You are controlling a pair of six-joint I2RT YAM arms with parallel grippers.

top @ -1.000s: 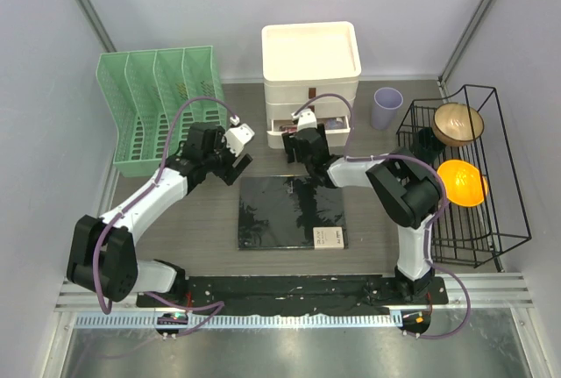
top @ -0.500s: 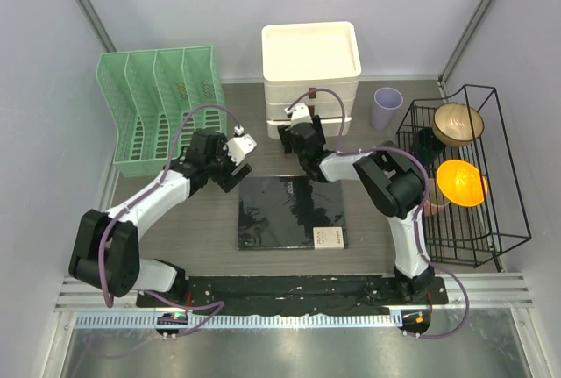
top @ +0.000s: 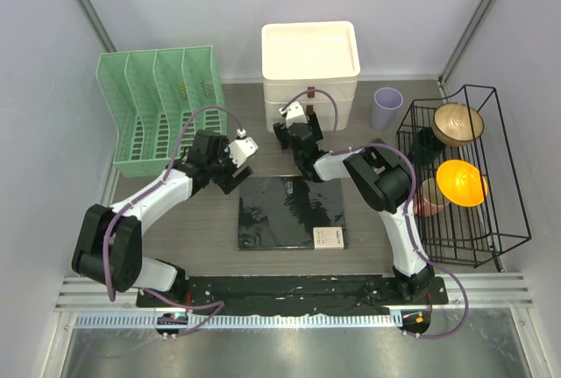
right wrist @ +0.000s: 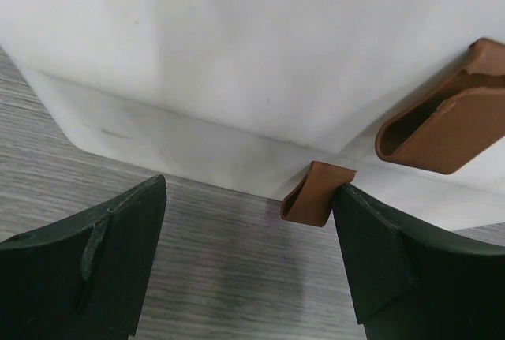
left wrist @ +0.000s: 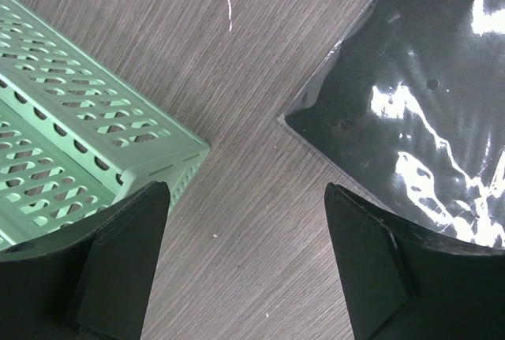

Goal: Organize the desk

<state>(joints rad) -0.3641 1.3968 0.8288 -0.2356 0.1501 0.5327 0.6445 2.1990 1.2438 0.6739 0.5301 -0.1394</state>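
The desk (top: 202,220) is a dark wood-grain tabletop. A black glossy notebook (top: 292,211) lies flat at its middle. My left gripper (top: 230,171) is open and empty, low over bare wood (left wrist: 237,80) between the notebook's far-left corner (left wrist: 410,119) and the corner of a green file rack (left wrist: 87,143). My right gripper (top: 294,131) is open and empty, right at the front of a white drawer unit (top: 311,71). In the right wrist view its right finger (right wrist: 379,253) is next to the bottom drawer's brown pull tab (right wrist: 316,192). The drawer front looks shut.
The green file rack (top: 162,110) stands at the back left. A purple cup (top: 387,108) stands right of the drawers. A black wire rack (top: 491,220) on the right holds a brown bowl (top: 458,124) and an orange bowl (top: 462,182). A second brown pull tab (right wrist: 442,123) sits higher up.
The bottom drawer stood open one second ago and is now shut. My right gripper has moved in toward the drawer unit. My left gripper has shifted slightly toward the notebook's corner.
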